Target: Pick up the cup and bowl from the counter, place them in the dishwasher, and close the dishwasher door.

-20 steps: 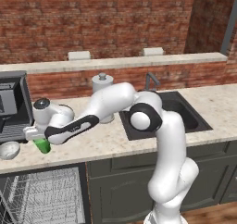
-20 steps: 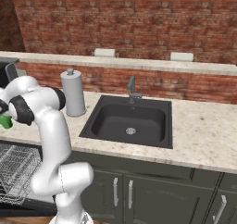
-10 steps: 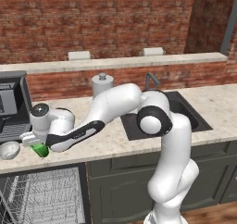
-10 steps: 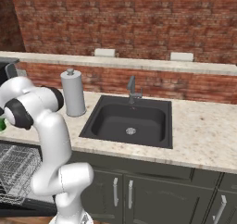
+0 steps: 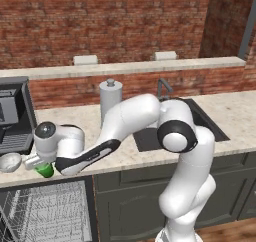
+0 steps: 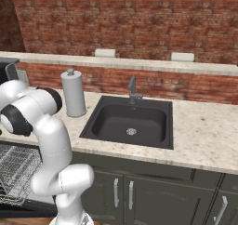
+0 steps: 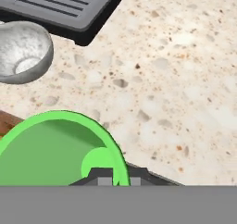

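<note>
Cup (image 5: 45, 170): bright green tumbler, clenched at its rim by the gripper (image 7: 114, 177); the hand view looks down into it, and it seems empty.
Cup position: at the near left edge of the counter (image 5: 130, 158), just above the open dishwasher (image 5: 47, 211).
Change: a second ago the cup was further back over the counter, higher; since then the arm has swung it forward and down toward the counter's near edge.
Meaning: judged from this, the cup is on its way to the rack, and lowering it in is the next step.
Dishwasher: door down, its white wire rack (image 6: 14, 170) pulled out at the near left; I see nothing in the rack.
Bowl (image 5: 10, 162): pale grey, on the counter just left of the cup, beside the black coffee machine (image 5: 14, 113); empty, not yet collected.
Sink (image 6: 130, 121): black basin to the right, further back, nothing in it.
Canister (image 6: 73, 93): tall grey, lidded, upright beyond the sink's left edge.
</note>
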### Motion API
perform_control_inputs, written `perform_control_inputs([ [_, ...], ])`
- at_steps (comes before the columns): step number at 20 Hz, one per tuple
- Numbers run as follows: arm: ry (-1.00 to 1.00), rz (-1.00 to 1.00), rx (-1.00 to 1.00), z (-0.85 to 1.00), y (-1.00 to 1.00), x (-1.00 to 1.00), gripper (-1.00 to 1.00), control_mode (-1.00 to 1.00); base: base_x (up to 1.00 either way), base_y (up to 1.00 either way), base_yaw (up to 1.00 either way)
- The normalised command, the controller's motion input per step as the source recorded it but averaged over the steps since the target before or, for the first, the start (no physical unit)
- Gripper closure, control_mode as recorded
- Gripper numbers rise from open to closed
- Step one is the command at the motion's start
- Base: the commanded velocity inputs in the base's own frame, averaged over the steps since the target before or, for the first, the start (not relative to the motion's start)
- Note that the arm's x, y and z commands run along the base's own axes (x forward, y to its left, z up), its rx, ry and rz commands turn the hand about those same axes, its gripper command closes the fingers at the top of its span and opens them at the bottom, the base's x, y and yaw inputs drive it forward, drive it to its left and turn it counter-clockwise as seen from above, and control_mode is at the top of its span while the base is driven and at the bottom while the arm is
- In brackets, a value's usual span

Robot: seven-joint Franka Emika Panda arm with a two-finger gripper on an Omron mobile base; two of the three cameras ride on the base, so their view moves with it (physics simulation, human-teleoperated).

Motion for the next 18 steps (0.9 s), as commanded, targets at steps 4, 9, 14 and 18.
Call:
perform_control_inputs([
  [4, -0.07, 0.14, -0.26, 0.01, -0.01, -0.46, 1.0, -1.0, 0.0, 0.0, 0.0],
  [9, -0.08, 0.14, -0.29, 0.0, 0.0, -0.42, 1.0, -1.0, 0.0, 0.0, 0.0],
  [14, -0.07, 0.16, -0.21, 0.0, 0.0, -0.32, 1.0, -1.0, 0.0, 0.0, 0.0],
  [18, -0.1, 0.18, -0.08, 0.0, 0.0, -0.32, 1.0, -1.0, 0.0, 0.0, 0.0],
])
